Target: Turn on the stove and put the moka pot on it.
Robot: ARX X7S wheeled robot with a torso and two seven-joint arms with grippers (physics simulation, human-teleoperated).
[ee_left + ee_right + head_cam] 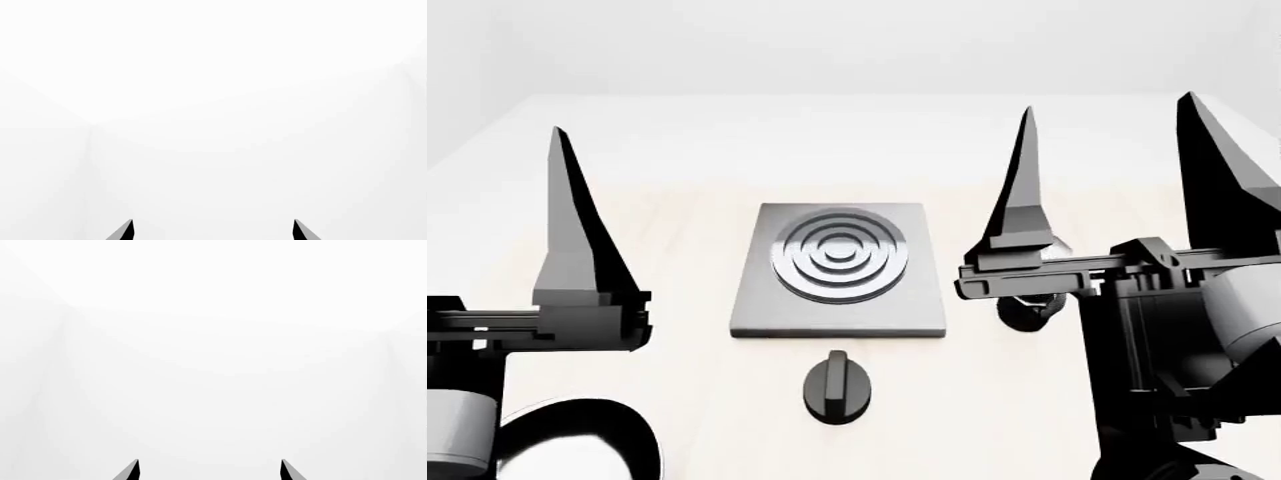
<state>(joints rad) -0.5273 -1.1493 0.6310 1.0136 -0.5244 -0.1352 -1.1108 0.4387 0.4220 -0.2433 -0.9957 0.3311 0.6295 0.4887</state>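
The tabletop (694, 160) is looking pale and creamy, with a faint wood look, and it is sitting in a plain white room with bare white walls (854, 40). The stove (838, 270) is lying flat in the middle of the tabletop, with its round rings facing up. Its black knob (837, 386) is sitting apart from it, just beside the near edge. A round black pan (574, 445) is peeking in at the near left corner. The moka pot (1030, 310) is standing to the right of the stove, mostly hiding behind the right gripper (1121, 175), so only a small dark bit is showing. The left gripper (213, 230) is pointing up, and in the left wrist view its jaws are spread wide with nothing between them. The right gripper's jaws are spread wide too and are holding nothing. Both wrist views are showing only white walls.
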